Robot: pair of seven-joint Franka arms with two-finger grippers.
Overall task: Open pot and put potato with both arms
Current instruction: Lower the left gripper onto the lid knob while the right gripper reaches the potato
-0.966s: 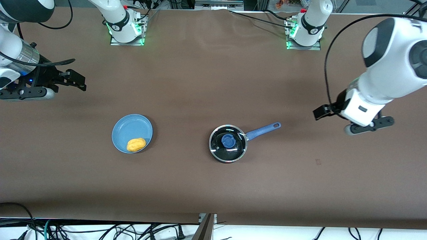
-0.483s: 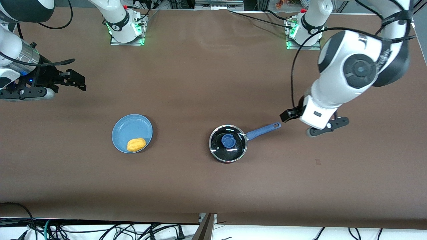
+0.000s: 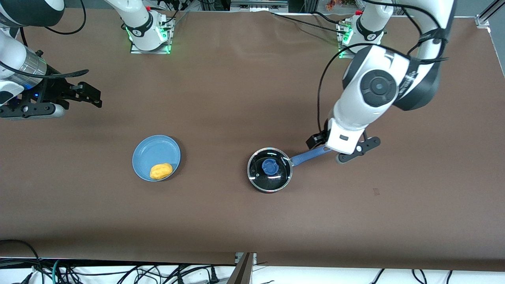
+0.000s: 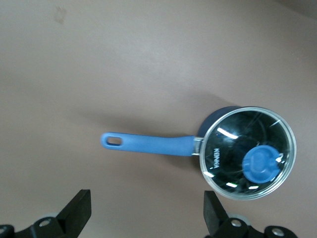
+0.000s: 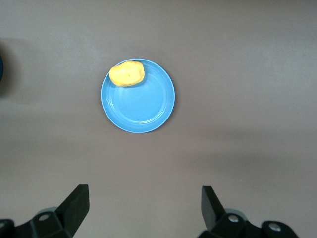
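Two task items, both on the brown table (image 3: 236,98). Item one: the pot (image 3: 270,170), small, black, round, with a long blue handle (image 3: 309,155) pointing toward the left arm's end of the table, closed by a glass lid (image 4: 247,152) with a blue knob (image 3: 270,167) at its centre. Lid likely stiff, smooth, breakable and fairly light; the knob is the only sensible hold, since the glass and metal rim would probably slip between flat pads. The pan looks light enough to skid if the lid is pulled off-axis, so a straight upward lift seems wise. Item two: the potato (image 3: 161,171), small yellow-orange oval, lying at the edge of a flat light-blue plate (image 3: 152,152), toward the right arm's end of the table and well apart from the pot. It appears light and rounded, apt to roll; best taken across its short width. The plate may shift under a sideways nudge. Left gripper (image 3: 330,146): up over the outer end of the pot's handle, fingers spread wide, holding nothing. Right gripper (image 3: 85,94): waiting at the right arm's end of the table, above bare table, fingers (image 5: 74,203) likewise wide apart and empty.
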